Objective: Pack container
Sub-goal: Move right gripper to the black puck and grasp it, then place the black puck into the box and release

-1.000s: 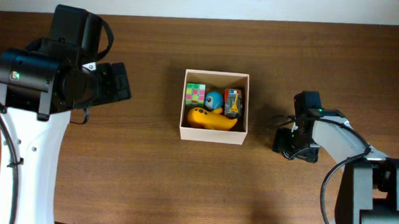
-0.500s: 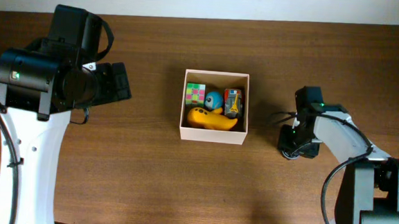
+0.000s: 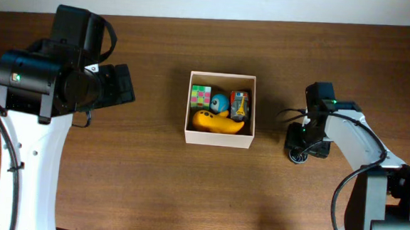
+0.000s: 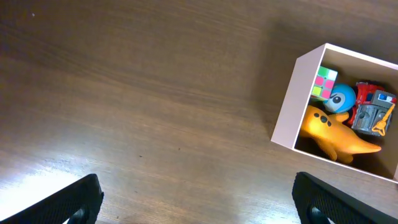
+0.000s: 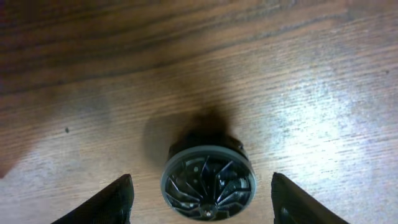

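The container [image 3: 218, 138] is a white-walled square box at the table's middle, also in the left wrist view [image 4: 291, 99]. It holds a colourful cube [image 3: 200, 96], a blue ball toy [image 3: 220, 102], a red and grey toy [image 3: 240, 105] and a yellow toy [image 3: 219, 121]. My right gripper [image 3: 300, 151] is open, its fingers on either side of a small dark round wheel-like toy [image 5: 208, 182] that stands on the table right of the container. My left gripper [image 4: 199, 202] is open and empty, hovering left of the container.
The dark wooden table [image 3: 151, 183] runs all round the container. A pale wall strip [image 3: 269, 5] lies along the back edge. The left arm's bulky body [image 3: 58, 70] is at the far left.
My right gripper has risen a little and shifted slightly toward the back, staying over the dark round toy. The left arm and the container have not moved.
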